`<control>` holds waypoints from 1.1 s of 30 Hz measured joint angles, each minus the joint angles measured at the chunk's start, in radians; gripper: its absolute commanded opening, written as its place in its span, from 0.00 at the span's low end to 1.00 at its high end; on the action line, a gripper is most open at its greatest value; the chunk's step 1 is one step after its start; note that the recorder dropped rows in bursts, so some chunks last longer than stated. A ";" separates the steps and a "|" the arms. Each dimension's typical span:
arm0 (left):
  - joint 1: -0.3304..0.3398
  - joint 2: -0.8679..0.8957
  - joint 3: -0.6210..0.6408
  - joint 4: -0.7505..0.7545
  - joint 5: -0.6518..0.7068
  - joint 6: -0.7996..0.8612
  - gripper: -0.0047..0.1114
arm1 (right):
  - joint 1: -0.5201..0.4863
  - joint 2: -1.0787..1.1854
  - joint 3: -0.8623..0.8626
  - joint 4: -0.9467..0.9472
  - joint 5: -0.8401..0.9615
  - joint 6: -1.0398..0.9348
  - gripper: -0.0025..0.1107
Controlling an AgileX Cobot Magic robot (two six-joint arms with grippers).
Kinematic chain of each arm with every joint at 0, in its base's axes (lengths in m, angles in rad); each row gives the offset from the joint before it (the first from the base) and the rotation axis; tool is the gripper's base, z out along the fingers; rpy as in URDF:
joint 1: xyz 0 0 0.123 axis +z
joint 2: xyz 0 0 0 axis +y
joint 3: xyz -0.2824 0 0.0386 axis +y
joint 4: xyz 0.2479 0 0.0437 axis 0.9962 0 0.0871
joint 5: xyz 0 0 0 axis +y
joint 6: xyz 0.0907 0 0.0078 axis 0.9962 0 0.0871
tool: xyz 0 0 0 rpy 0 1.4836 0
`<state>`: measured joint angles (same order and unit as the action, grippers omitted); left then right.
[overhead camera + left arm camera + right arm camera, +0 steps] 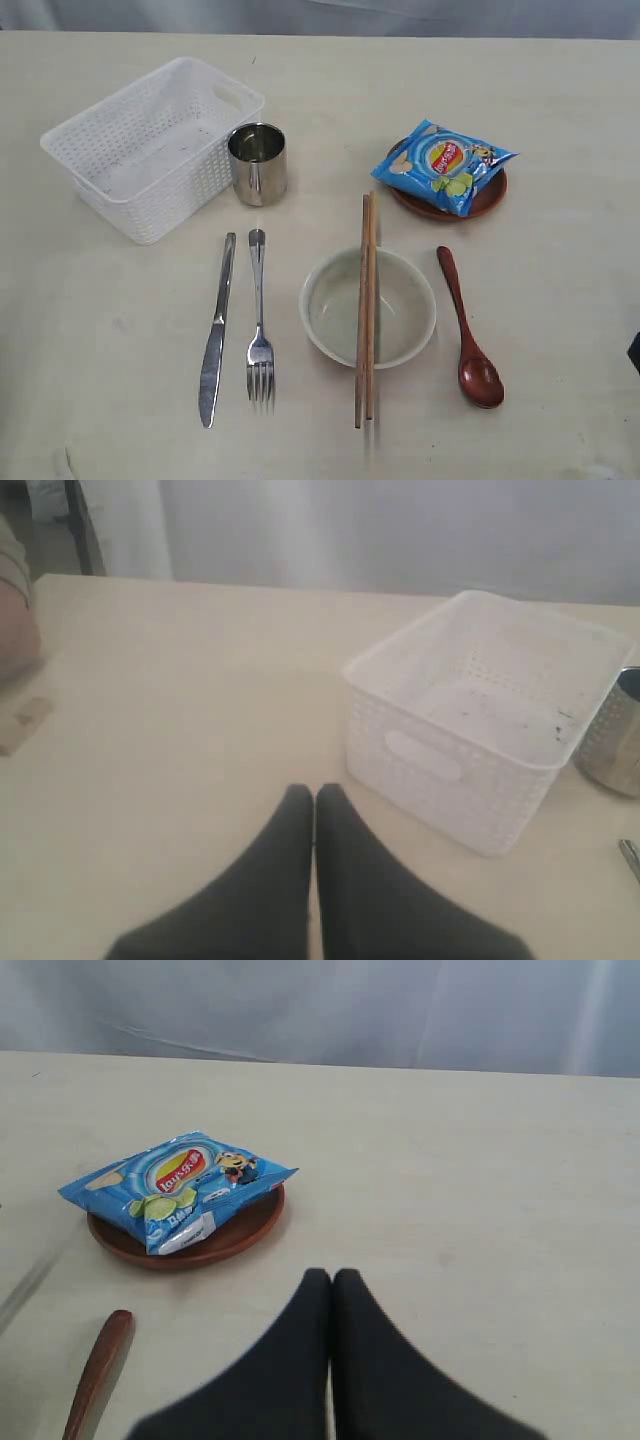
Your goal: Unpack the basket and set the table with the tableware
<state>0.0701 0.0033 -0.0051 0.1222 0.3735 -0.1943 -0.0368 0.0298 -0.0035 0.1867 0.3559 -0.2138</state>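
Looks essentially done, with the basket (160, 210) empty at ten o'clock on the table (560, 100), cup (258, 165) just beside it, knife (215, 335) and fork (259, 320) at seven, bowl (400, 310) with chopsticks (366, 300) across it at six, spoon (470, 335) at five, plate (485, 203) under the snack packet (443, 165) at two, and left gripper (314, 800) and right gripper (331, 1285) both with jaws pressed together, holding nothing.

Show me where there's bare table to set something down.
Bare table right of the spoon, left of the knife, and along the far edge beyond the plate. Crowded from knife to spoon, around the bowl.
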 measured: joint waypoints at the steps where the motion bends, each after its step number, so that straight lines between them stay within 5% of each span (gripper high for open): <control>1: 0.000 0.000 0.002 0.000 -0.006 0.000 0.05 | 0.000 0.000 0.000 0.000 0.000 0.000 0.02; 33: 0.000 0.000 0.002 0.000 -0.018 0.000 0.05 | 0.000 0.000 0.000 0.000 0.000 0.001 0.02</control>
<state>0.0701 0.0033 -0.0032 0.1222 0.3557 -0.1943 -0.0368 0.0298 -0.0035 0.1867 0.3559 -0.2123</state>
